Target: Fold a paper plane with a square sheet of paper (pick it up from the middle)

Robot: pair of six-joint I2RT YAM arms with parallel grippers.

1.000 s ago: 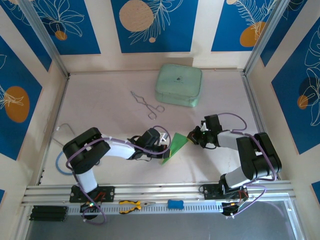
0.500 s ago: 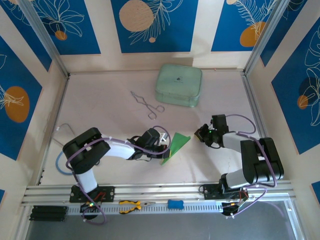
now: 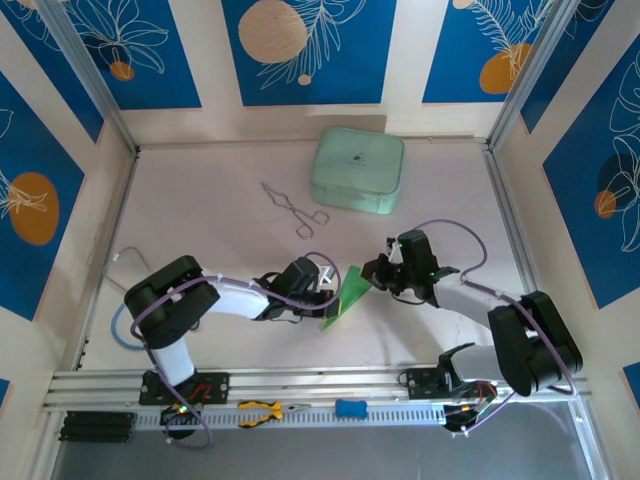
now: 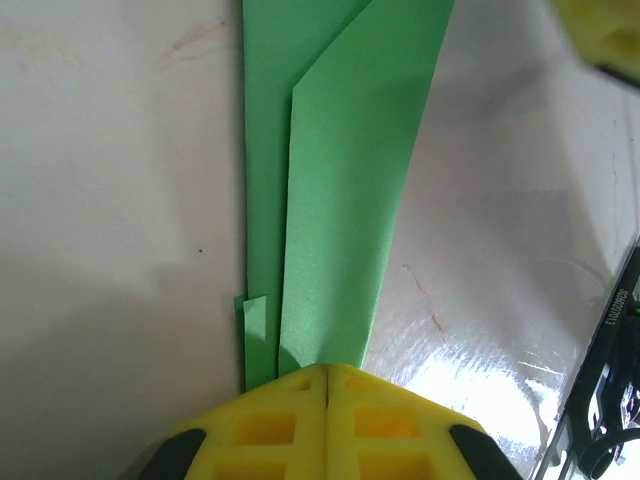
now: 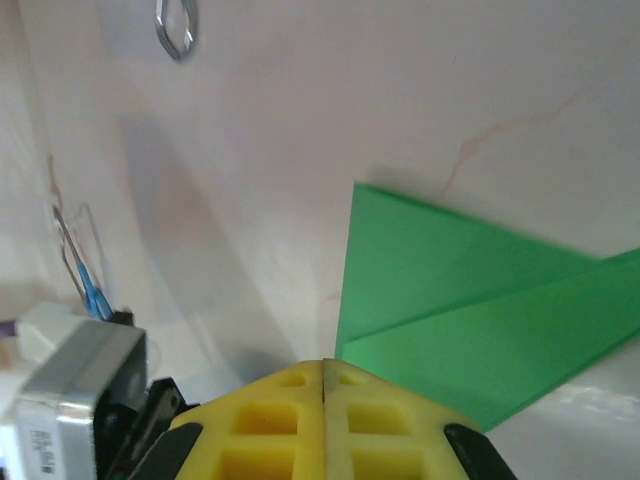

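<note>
No writing can be read. The small dark mark on the lid of the mint-green case and the label on the grey box in the right wrist view are too small to make out.

The paper plane lies on the white table, between the two grippers. Its long axis runs diagonally from near-left to far-right. It tapers, with the narrow end at the left gripper and the wide end toward the right gripper.

The paper is bright green, with flat overlapping layers and sharp straight fold edges.

The left gripper's yellow pads are closed on the narrow end. The right gripper's pads are pressed together at the paper's edge. Whether they pinch it cannot be told.
</note>
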